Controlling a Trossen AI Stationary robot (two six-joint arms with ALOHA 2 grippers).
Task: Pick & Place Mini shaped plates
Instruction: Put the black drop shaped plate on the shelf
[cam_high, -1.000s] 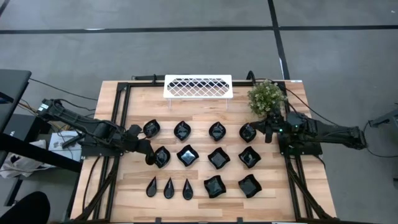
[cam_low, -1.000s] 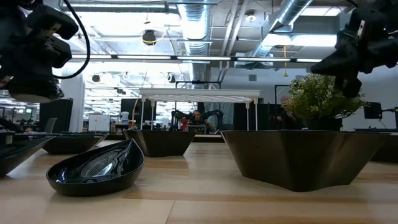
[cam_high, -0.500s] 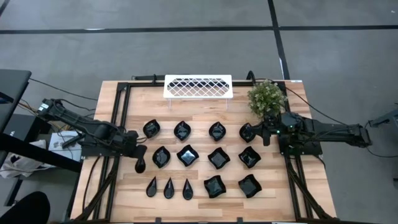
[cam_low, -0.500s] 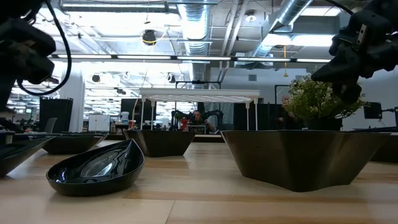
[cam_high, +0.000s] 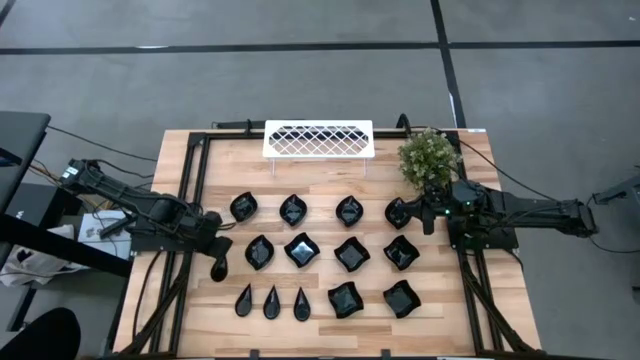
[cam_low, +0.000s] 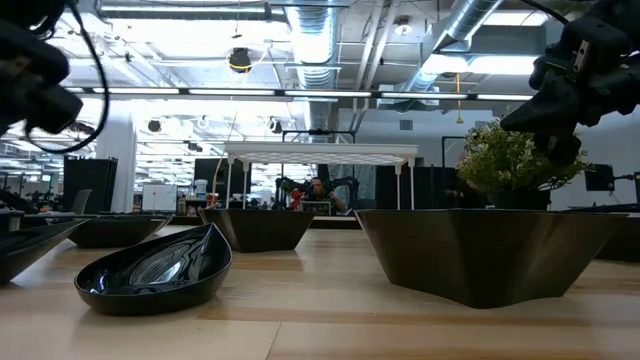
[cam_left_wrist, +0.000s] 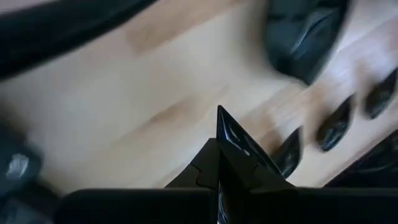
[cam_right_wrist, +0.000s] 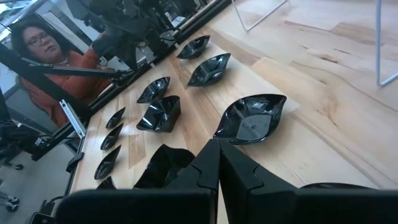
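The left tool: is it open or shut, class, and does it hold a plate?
Shut. In the left wrist view the left tool has its dark fingers pressed together to one point above the table. A black teardrop plate sits between them.

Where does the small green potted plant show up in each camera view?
High view: plant at the table's far right corner.
Low view: right of centre, behind the big dish.
Left wrist view: not in it.
Right wrist view: not in it.
Shared landmark: white lattice rack, left of the plant in both the high and low views.
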